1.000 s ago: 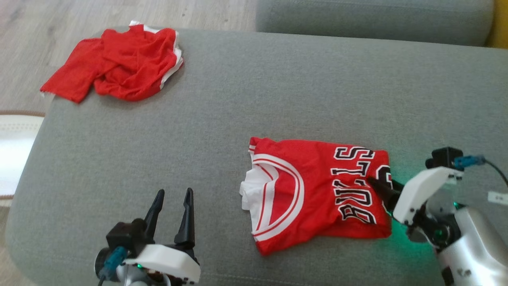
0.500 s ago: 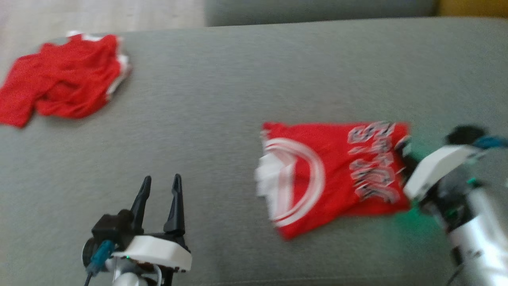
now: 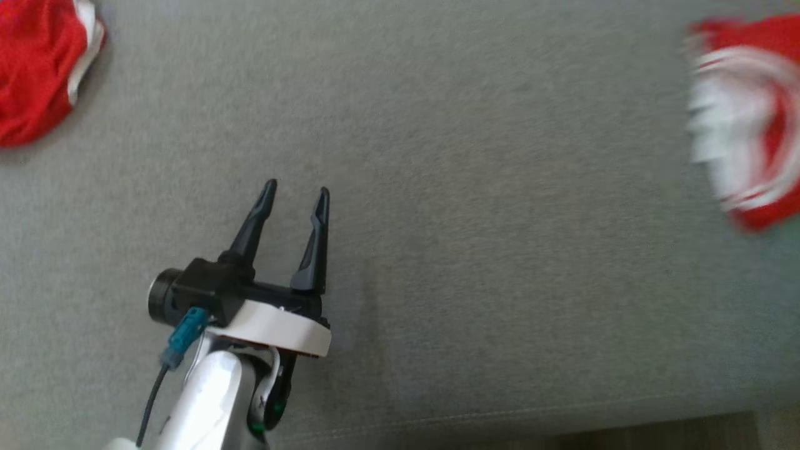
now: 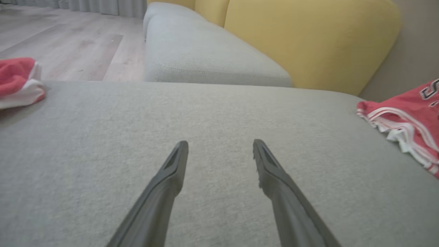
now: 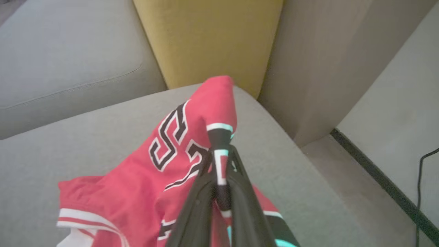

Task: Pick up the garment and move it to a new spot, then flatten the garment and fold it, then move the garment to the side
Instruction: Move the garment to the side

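Observation:
The garment (image 3: 750, 112) is a red jersey with white trim and black lettering, blurred at the right edge of the head view. In the right wrist view my right gripper (image 5: 219, 154) is shut on an edge of the garment (image 5: 164, 164), and a fold of it is lifted off the grey cushion. My left gripper (image 3: 297, 187) stands open over bare cushion at the lower left, holding nothing. In the left wrist view the left gripper (image 4: 220, 144) points across the cushion, with the garment (image 4: 408, 120) far to its right.
A second, crumpled red garment (image 3: 31, 69) lies at the far left, seen too as the red garment (image 4: 15, 80). The grey cushion (image 3: 469, 219) ends at a front edge along the bottom. A yellow backrest (image 5: 205, 37) and a wood floor (image 4: 68, 41) lie beyond.
My right gripper has shut on the jersey's edge, lifted it and pulled it to the right. The head camera has shifted, so the whole picture has moved. The left gripper stays open.

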### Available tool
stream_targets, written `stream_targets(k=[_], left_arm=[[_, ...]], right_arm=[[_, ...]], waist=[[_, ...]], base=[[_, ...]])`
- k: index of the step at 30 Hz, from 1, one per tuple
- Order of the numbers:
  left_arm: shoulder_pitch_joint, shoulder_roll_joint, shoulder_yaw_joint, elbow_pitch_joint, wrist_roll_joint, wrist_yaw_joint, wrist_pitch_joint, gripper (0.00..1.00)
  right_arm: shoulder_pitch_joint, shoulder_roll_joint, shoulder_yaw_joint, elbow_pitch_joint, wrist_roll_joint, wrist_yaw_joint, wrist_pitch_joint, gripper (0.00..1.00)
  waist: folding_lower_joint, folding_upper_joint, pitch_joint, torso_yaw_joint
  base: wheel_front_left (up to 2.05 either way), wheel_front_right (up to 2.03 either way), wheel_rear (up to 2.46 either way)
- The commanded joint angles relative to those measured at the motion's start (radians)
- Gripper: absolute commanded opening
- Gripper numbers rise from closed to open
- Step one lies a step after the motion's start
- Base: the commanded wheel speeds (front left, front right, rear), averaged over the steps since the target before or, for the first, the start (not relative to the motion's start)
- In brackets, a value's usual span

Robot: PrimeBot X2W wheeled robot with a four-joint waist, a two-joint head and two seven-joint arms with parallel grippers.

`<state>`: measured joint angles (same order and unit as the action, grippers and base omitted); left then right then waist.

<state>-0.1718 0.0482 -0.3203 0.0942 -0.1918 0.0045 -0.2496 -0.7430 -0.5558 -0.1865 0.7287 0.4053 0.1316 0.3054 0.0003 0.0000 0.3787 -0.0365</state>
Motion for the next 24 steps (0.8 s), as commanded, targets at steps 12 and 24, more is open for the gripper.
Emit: stream_targets(k=[12, 24], left_arm=[[0.010, 0.007, 0.068, -0.086, 0.038, 0.007, -0.012, 1.00], [0.024, 0.003, 0.091, -0.067, -0.001, 0.023, -0.012, 1.00]], right_arm=[[-0.206, -0.161, -0.123, 0.178, -0.258, -0.001, -0.120, 0.75], [-0.185, -0.080, -0.089, 0.183, -0.395, -0.001, -0.300, 1.00]], waist=[[-0.0003, 0.0000, 0.100, 0.101], [-0.0003, 0.0000, -0.005, 0.049]], base=[[0.00, 0.00, 0.00], [0.00, 0.00, 0.00]])
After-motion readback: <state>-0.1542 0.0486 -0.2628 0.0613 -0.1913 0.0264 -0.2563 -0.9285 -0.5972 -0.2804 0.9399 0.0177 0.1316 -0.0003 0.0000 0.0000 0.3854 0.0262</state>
